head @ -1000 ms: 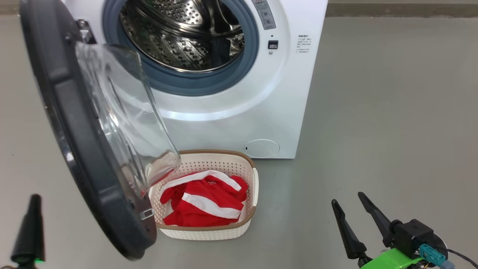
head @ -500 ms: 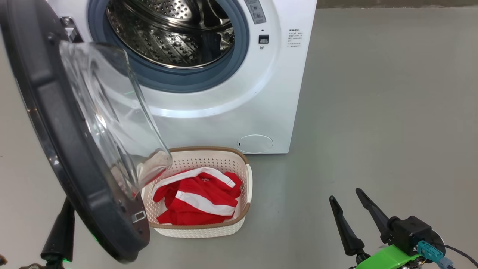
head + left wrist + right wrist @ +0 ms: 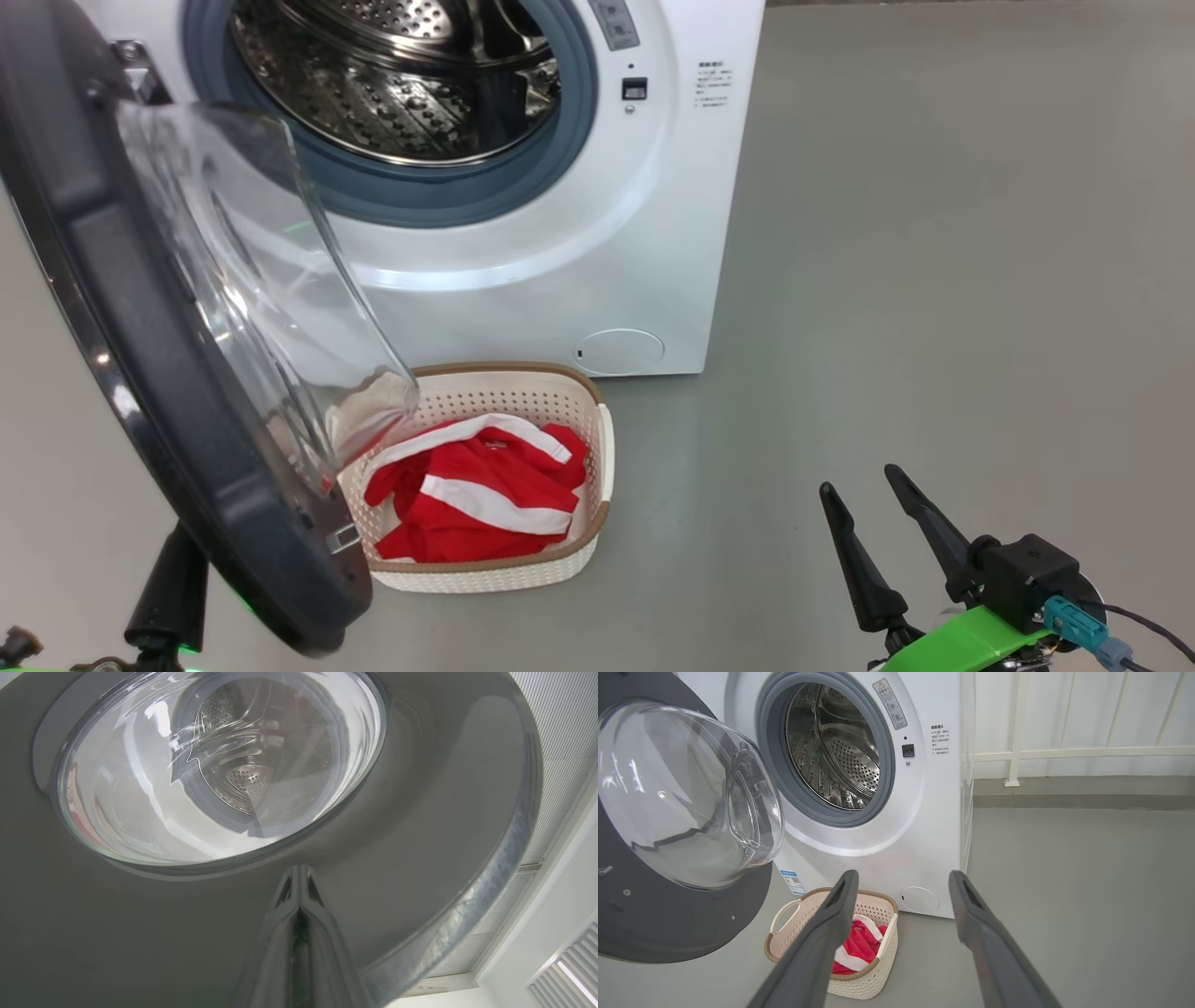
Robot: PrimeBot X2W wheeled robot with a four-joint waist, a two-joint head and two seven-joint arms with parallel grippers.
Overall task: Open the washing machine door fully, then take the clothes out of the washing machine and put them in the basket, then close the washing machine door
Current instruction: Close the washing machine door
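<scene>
Looming just beyond left hand (image 3: 299, 869), door (image 3: 420, 826)

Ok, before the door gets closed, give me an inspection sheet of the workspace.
Surface: grey floor, smooth.
Job's things: washing machine door open, on the robot's left; washing machine with no clothes seen in its drum; clothes, red with white stripes, in the basket in front of it.
Clutter: nothing seen.
End effectors: left end effector shut, tips at the door's outer face, contact unclear; right end effector open, empty, above the floor.
Cables: dark cable with teal plug at the right wrist.
Surroundings: white railing.
</scene>
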